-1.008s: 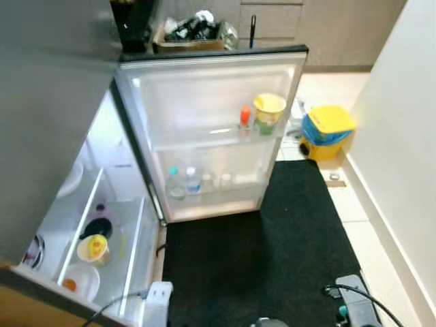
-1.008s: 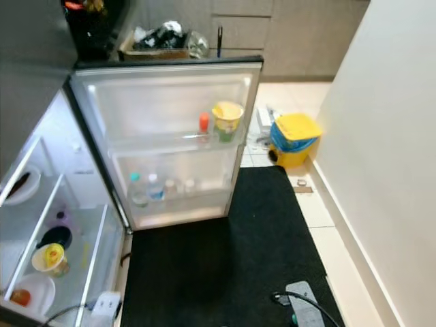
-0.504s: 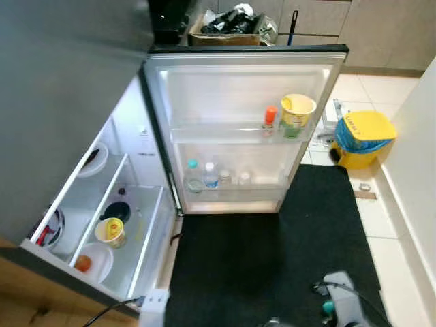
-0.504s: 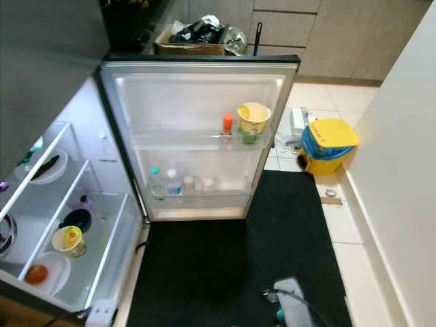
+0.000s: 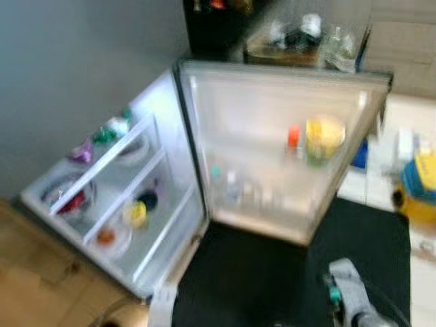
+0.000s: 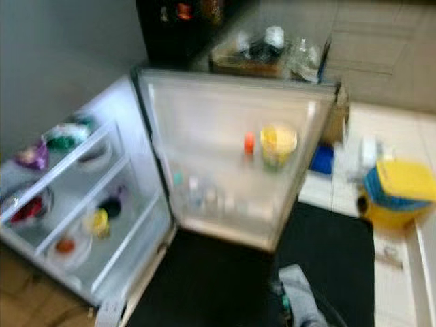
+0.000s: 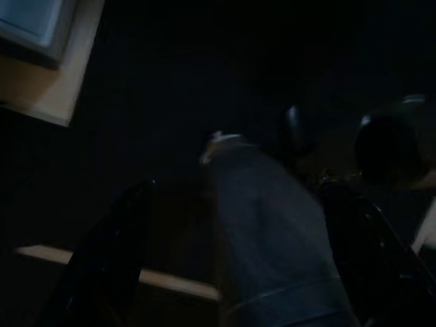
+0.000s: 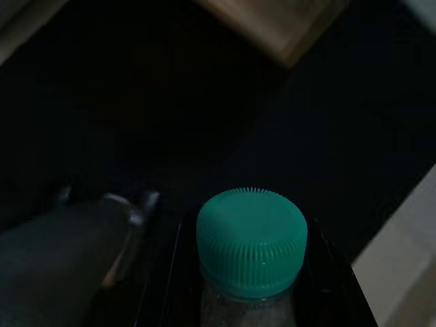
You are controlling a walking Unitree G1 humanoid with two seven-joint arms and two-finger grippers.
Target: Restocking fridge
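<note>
between our right gripper's [image 8: 248, 300] clenched fingers stands a green-capped bottle [image 8: 251, 240], upright along them; the open fridge [image 5: 136, 197] lies ahead-left. our left gripper [image 7: 238, 272]: finger state unclear.

Camera view swings leftward and blurs: the open fridge door [image 5: 272, 157] sits further right in frame, more of the lit fridge shelves [image 5: 122, 177] and wooden floor [image 5: 41, 279] appear, and the yellow bin [image 6: 398, 194] nears the right edge.
</note>
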